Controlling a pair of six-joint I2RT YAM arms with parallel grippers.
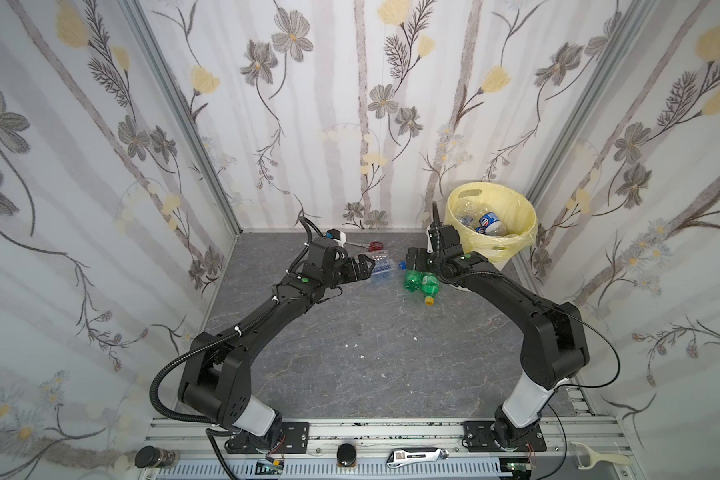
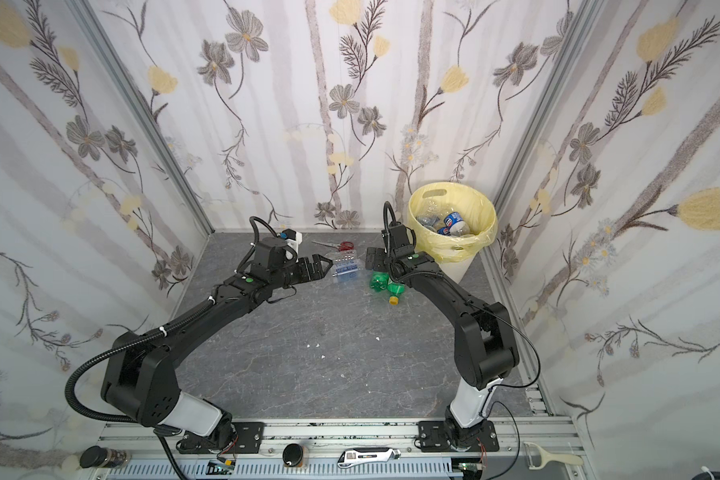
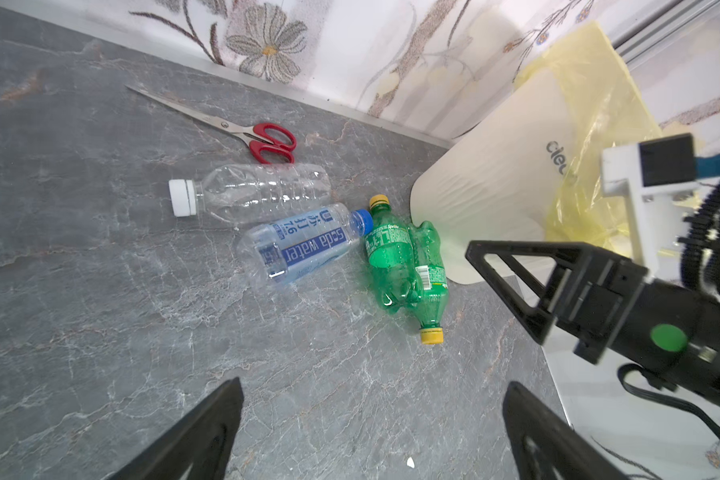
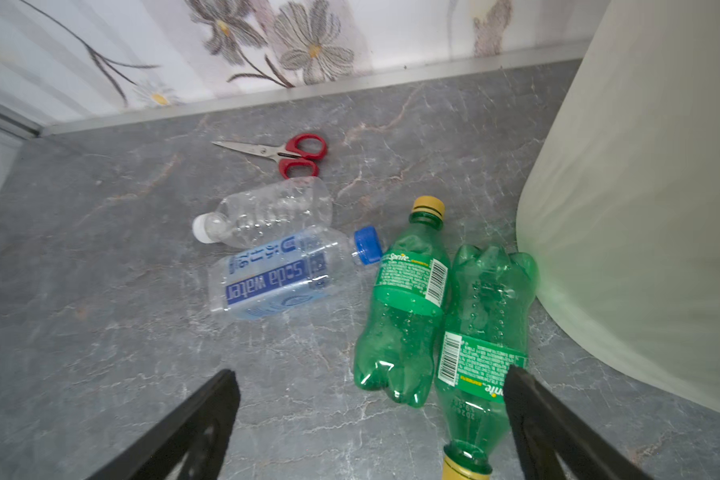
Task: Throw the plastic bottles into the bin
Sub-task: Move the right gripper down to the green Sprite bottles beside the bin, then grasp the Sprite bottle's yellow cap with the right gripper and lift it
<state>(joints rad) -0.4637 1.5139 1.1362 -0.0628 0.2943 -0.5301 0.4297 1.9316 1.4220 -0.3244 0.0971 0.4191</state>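
The bin, lined with a yellow bag, already has a heap of binned bottles in it. Four more lie on the bench at its foot.

Closest to the bin is a green bottle. Its base seems to touch the bin's wall, though I can't be sure from here. A second green bottle lies against it, head to tail. Next out from the bin comes the soda water bottle with a blue cap, then a clear bottle with a white cap lying right alongside it. Farthest from the bin lie red-handled scissors.

My right end effector hangs over the green pair, jaws wide apart and gripping nothing. My left end effector hovers on the side of the bottles away from the bin, jaws likewise spread and empty.
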